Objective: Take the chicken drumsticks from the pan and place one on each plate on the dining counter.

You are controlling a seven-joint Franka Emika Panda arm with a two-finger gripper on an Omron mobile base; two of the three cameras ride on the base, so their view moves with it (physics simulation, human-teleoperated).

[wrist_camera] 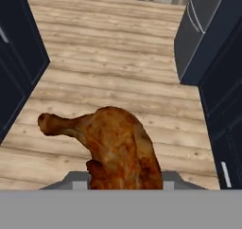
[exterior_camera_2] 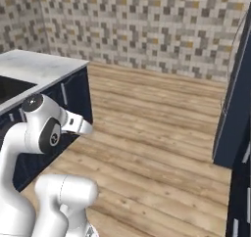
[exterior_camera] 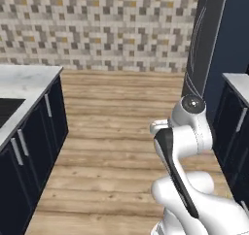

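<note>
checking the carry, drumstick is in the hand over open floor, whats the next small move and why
Probably keep the hand shut on the chicken drumstick and drive on toward the dining counter. The hand view has wooden floor under the meat, with dark cabinets either side and no plate beneath, so releasing now would drop it.

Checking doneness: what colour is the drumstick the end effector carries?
Glossy orange-brown with darker reddish patches; the chicken drumstick shows best in the hand view.

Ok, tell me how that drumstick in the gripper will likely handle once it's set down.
The drumstick looks glossy, so probably slippery. Its lumpy, rounded body and thin bone end suggest it may rock or roll slightly on landing. It keeps its shape in the gripper, so likely fairly stiff.
</note>
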